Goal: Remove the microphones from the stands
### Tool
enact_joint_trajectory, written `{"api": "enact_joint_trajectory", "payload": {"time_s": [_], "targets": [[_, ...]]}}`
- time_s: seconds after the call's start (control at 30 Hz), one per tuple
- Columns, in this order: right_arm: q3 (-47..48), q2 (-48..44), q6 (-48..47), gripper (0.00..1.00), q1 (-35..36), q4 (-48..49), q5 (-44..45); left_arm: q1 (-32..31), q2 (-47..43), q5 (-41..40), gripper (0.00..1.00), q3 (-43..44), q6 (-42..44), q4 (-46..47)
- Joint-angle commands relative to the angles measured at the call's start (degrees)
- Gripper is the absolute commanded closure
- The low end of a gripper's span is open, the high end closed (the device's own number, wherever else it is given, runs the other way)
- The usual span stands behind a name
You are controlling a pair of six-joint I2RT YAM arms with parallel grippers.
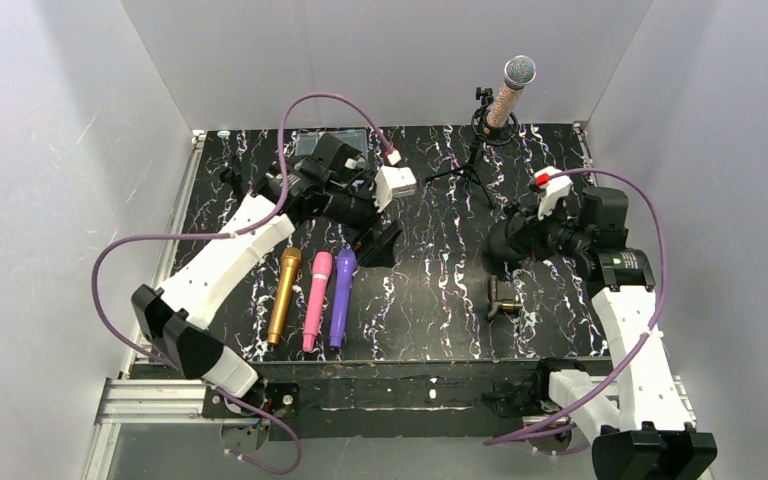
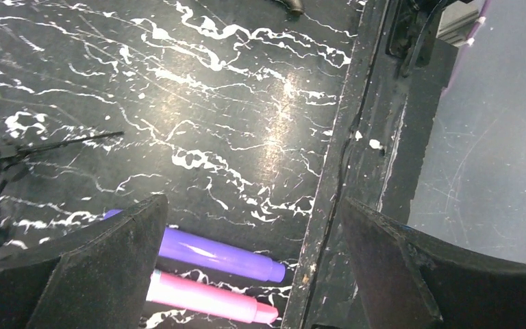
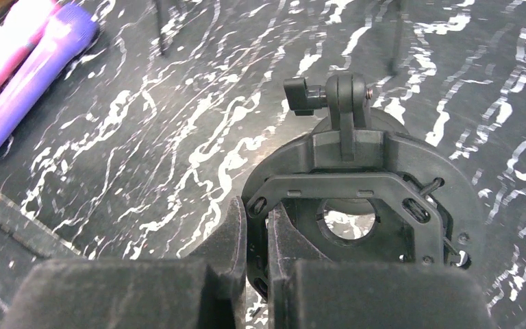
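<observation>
Right gripper (image 3: pixel 258 219) pinching black shock mount (image 3: pixel 383 164) rim; left gripper (image 2: pixel 252 202) spread wide above table (image 2: pixel 212 103).

The marbled tabletop (image 2: pixel 246 103) shines glossy (white veins on black); the mount (image 3: pixel 346 154) looks matt plastic.

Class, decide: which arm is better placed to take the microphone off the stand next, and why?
Probably left: the left claw stands open and empty, while the right claw is shut on a black clip mount. The microphone sits in its stand.
</observation>
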Motion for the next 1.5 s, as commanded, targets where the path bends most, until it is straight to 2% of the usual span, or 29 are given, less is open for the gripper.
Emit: {"api": "enact_joint_trajectory", "payload": {"time_s": [0.0, 0.27, 0.43, 0.63, 0.87, 1.3, 1.47], "targets": [[0.63, -2.39, 2.25, 0.99, -5.77, 10.2, 0.93, -0.06, -5.03, -3.38, 0.02, -1.44, 1.53, -6.0], [2.23, 2.99, 6.07, 0.99, -15.91, 16.13, -1.28, -0.1, -8.64, -5.99, 0.02, -3.31, 1.97, -7.91], [4.4, 9.07, 8.73, 0.99, -19.23, 21.28, -3.63, -0.02, -9.42, -6.29, 0.02, -3.37, 1.8, -8.27], [7.06, 15.28, 11.12, 0.99, -19.81, 27.15, -5.05, -0.06, -9.59, -6.05, 0.02, -3.22, 1.14, -8.3], [9.94, 19.89, 11.97, 0.99, -19.9, 29.02, -5.41, -0.04, -10.21, -5.95, 0.02, -4.16, 1.22, -8.3], [6.56, 24.65, 11.14, 0.99, -19.9, 32.7, -6.01, -0.1, -10.55, -5.07, 0.02, -4.61, 0.13, -7.97], [5.53, 24.86, 10.17, 0.95, -19.9, 31.57, -5.89, -0.07, -10.72, -5.28, 0.02, -4.62, 0.23, -7.95]]}}
